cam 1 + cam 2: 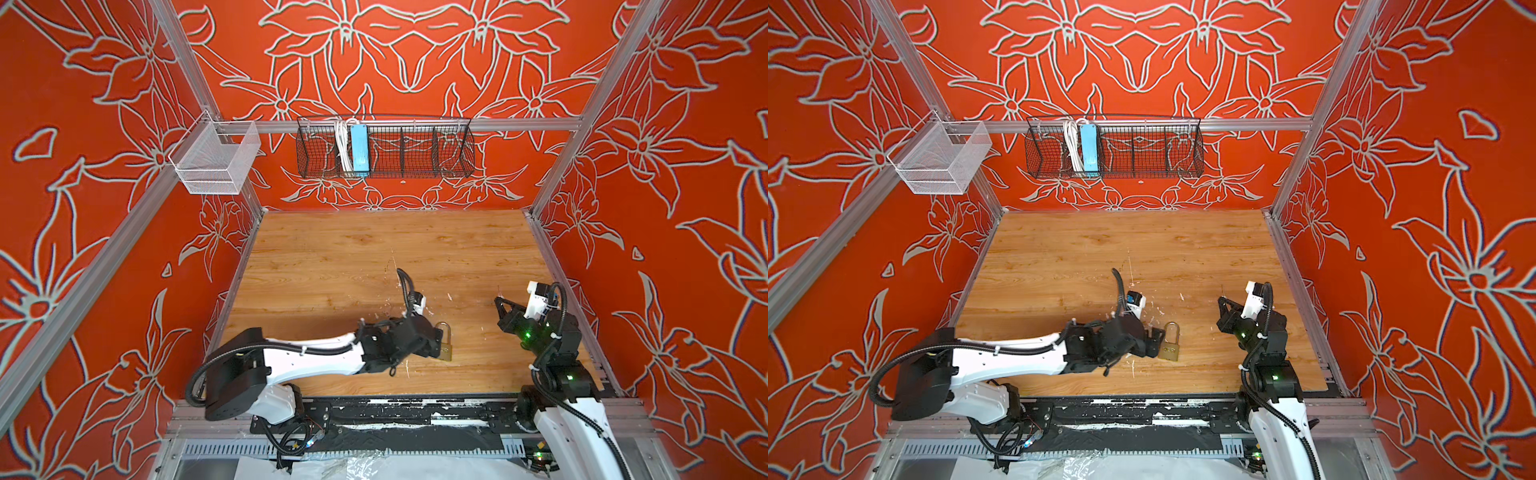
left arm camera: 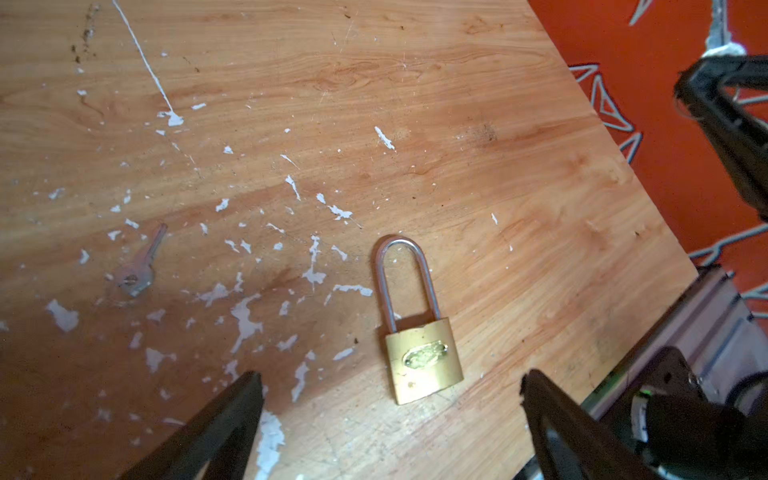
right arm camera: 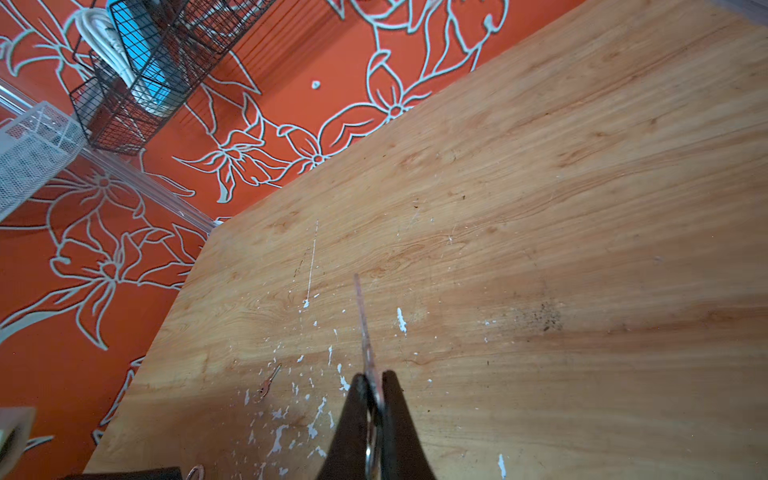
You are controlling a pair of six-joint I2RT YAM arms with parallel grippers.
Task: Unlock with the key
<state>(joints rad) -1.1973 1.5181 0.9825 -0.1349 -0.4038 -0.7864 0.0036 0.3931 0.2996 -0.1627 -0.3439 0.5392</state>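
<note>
Right wrist view: the right gripper pinches a key, its blade jutting straight beyond the tips and its bow mostly hidden. The padlock lies flat on the table, shackle toward the back wall, just ahead of the left gripper, whose fingers are spread.

padlock: brass, lying flat, shackle closed | key: silver, gripped edge-on
</note>
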